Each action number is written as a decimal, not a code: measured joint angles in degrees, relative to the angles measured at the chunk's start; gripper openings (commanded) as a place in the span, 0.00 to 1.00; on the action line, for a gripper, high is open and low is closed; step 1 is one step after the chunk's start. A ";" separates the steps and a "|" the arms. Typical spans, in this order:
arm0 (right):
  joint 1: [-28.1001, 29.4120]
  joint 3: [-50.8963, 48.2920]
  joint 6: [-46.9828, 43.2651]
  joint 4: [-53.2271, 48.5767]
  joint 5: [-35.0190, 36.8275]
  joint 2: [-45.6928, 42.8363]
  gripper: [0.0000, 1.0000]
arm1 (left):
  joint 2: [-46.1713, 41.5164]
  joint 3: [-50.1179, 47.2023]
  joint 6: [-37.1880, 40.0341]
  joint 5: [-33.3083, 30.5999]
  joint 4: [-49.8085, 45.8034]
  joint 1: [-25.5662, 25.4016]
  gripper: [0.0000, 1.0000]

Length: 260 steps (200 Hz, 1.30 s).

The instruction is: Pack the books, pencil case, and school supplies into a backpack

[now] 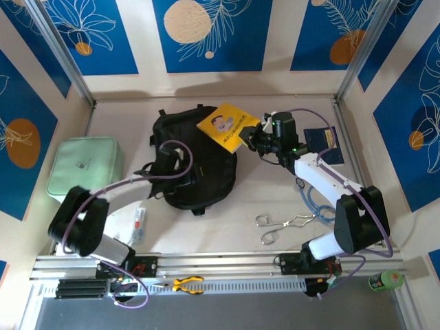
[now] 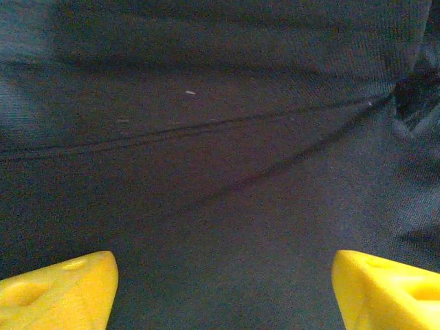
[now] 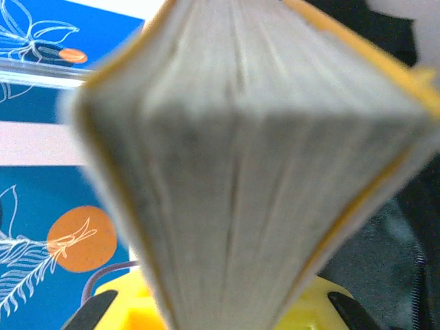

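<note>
Backpack (image 1: 199, 172) sits under your left gripper (image 2: 221, 292), fingers (image 2: 58, 292) spread; your right gripper (image 1: 257, 141) pinches the yellow book (image 1: 228, 126).

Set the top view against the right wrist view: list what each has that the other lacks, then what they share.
Top: mint pouch, navy book, tongs, left gripper over the backpack. Right wrist: fanned page edges close up. Both: yellow book clamped in the right gripper, blue wall panels.
</note>
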 measured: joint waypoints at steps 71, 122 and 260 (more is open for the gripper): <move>-5.18 -2.14 -1.51 -5.22 2.38 -5.62 0.03 | 17.05 16.41 -0.24 2.62 4.24 -6.01 0.73; -10.99 -4.81 -2.78 -9.40 3.61 -10.38 0.03 | 18.84 24.63 8.61 5.16 -6.64 -7.04 0.78; -22.88 -9.03 -5.29 -13.94 3.13 -15.32 0.03 | 16.13 39.56 54.05 -1.18 -39.52 -15.65 0.76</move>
